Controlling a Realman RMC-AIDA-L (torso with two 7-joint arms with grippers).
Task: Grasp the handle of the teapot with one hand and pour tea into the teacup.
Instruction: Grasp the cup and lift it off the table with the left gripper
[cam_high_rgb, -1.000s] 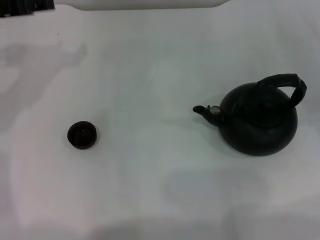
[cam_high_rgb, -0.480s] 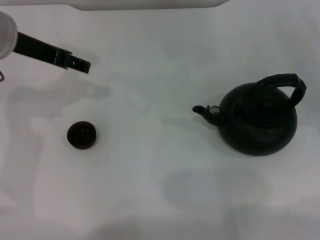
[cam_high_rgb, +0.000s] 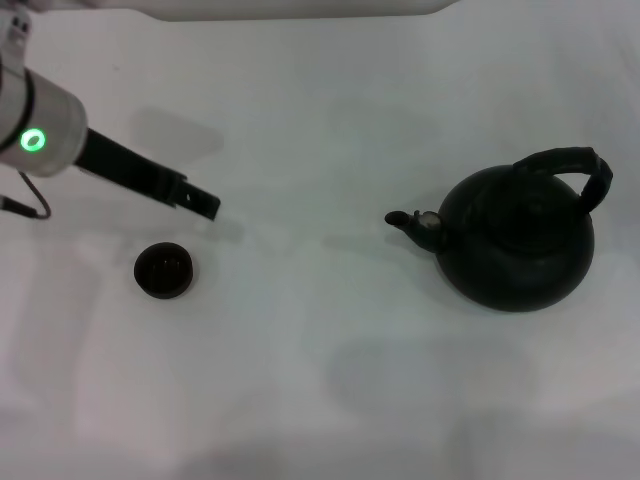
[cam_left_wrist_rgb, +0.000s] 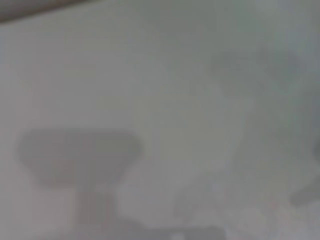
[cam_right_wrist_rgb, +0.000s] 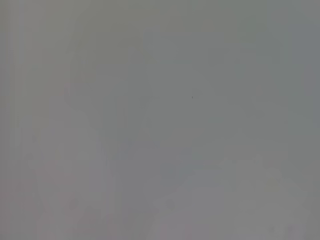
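left claw (cam_high_rgb: 203, 204) hangs over the white bench (cam_high_rgb: 300, 380) just behind the cup (cam_high_rgb: 164, 270); its fingers' state i cannot tell. pot (cam_high_rgb: 517, 243) stands well apart, upright.

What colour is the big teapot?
Matte black teapot, with a pale spout patch; clearest in the head view.

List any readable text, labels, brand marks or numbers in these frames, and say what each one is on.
None can be read in any view.
The teapot, its handle and the teacup carry no lettering.
The left claw, hovering just above the teacup in the head view, shows no label; the arm behind it has only a green ring light, no characters.
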